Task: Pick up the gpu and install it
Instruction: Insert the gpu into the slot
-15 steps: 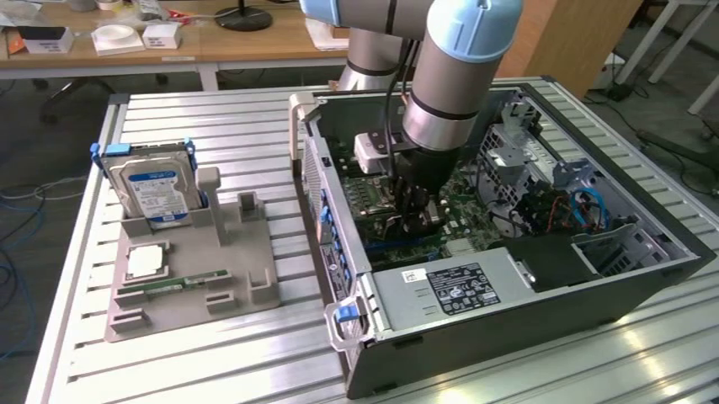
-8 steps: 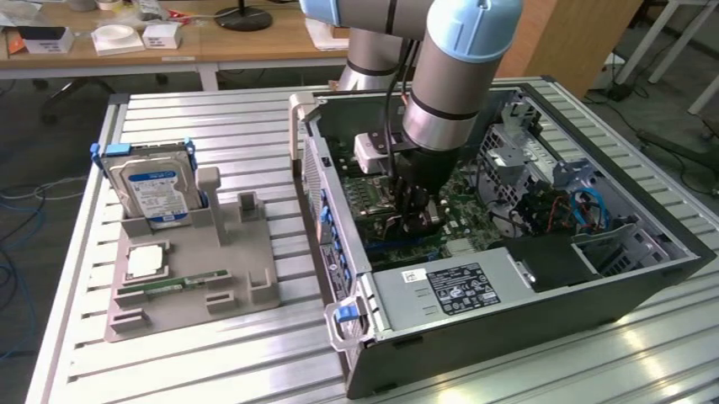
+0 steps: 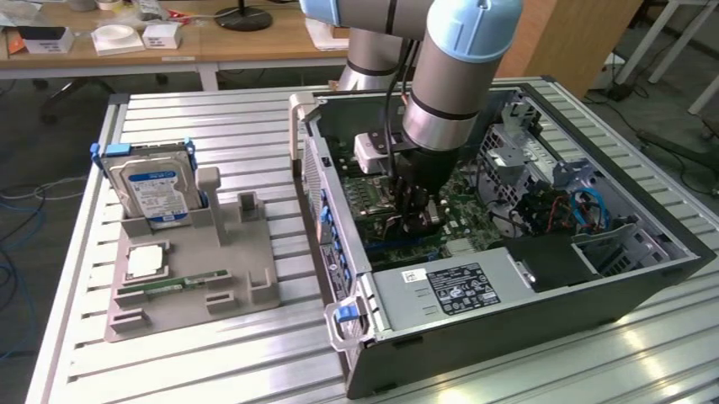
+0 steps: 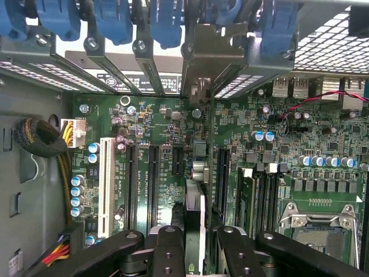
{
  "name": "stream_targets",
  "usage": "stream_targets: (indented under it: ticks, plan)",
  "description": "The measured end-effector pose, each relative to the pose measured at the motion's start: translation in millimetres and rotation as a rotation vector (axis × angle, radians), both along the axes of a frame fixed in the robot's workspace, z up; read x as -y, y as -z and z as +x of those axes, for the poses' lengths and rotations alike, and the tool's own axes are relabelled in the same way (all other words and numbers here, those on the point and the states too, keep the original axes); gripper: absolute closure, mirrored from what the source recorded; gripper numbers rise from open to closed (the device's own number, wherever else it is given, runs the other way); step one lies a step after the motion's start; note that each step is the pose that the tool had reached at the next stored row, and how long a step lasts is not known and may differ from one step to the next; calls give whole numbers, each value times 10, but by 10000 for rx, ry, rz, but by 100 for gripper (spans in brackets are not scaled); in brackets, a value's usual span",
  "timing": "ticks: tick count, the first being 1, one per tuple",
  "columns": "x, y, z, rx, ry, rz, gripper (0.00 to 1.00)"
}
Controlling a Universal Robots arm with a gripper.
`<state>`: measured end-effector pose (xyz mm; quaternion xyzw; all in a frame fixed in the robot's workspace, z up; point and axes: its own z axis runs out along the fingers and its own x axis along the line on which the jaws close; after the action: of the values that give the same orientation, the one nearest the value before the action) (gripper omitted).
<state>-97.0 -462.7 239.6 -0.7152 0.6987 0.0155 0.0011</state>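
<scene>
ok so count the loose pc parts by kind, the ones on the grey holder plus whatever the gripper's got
hard drive: 1
cpu: 1
memory stick: 1
gpu, held in the gripper: 1
total: 4

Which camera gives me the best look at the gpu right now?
The wrist view: the gpu stands edge-on between the gripper fingers, over the motherboard. In the exterior view the gripper and arm hide most of it inside the case.
</scene>
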Motion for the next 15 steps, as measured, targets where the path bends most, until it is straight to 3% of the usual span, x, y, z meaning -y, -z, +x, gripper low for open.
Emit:
stream_targets:
  ticks: [15]
  plan:
    - [0,0,21,0,1,6,73]
